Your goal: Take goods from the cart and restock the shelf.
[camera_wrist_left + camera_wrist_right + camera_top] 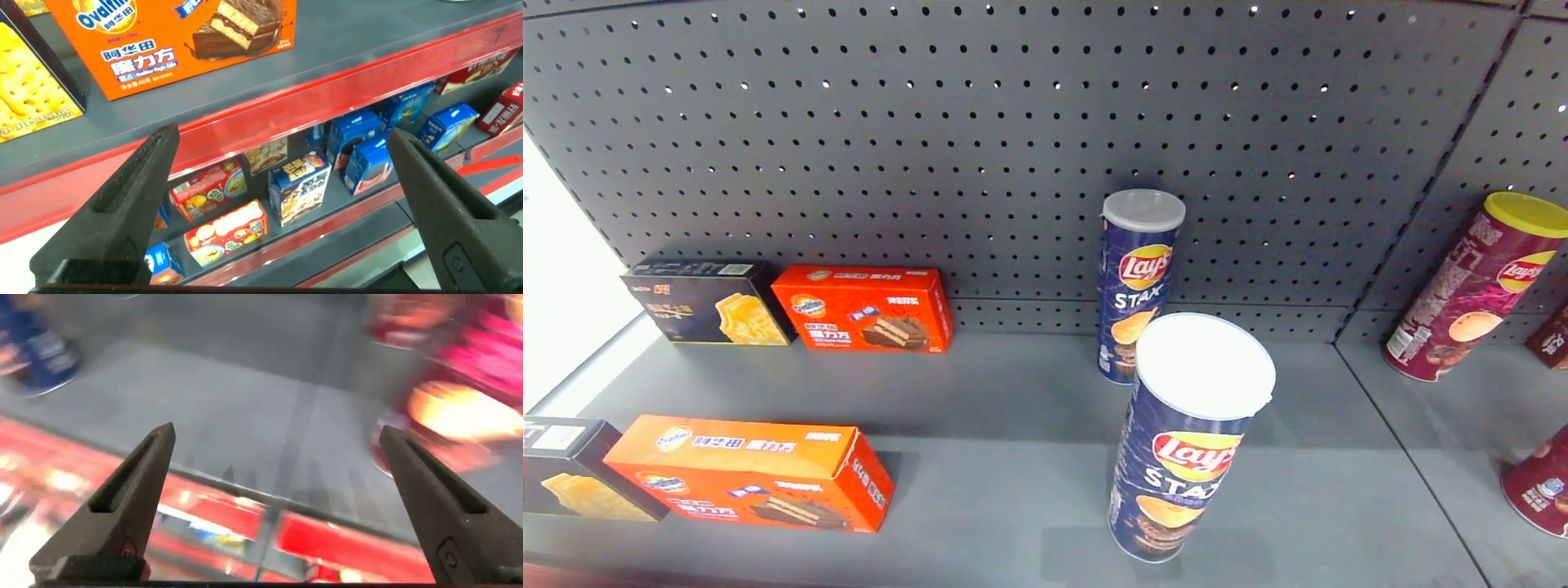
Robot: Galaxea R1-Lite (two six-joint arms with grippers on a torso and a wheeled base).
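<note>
Two dark blue chip cans stand upright on the grey shelf (1013,457): one near the front (1186,441) with a white lid, one at the back (1135,286) against the pegboard. My left gripper (282,208) is open and holds nothing; it hangs in front of the shelf's red front edge (327,90), below an orange wafer box (176,37). My right gripper (282,510) is open with nothing between its fingers, in front of the shelf edge, with a blurred blue can (37,347) and maroon cans (458,408) beyond it.
Orange wafer boxes (747,474) (866,308) and black cracker boxes (707,302) (572,469) lie at the shelf's left. Maroon chip cans (1474,290) (1539,486) occupy the neighbouring bay on the right. A lower shelf holds several small boxes (298,188). Bare shelf lies between boxes and cans.
</note>
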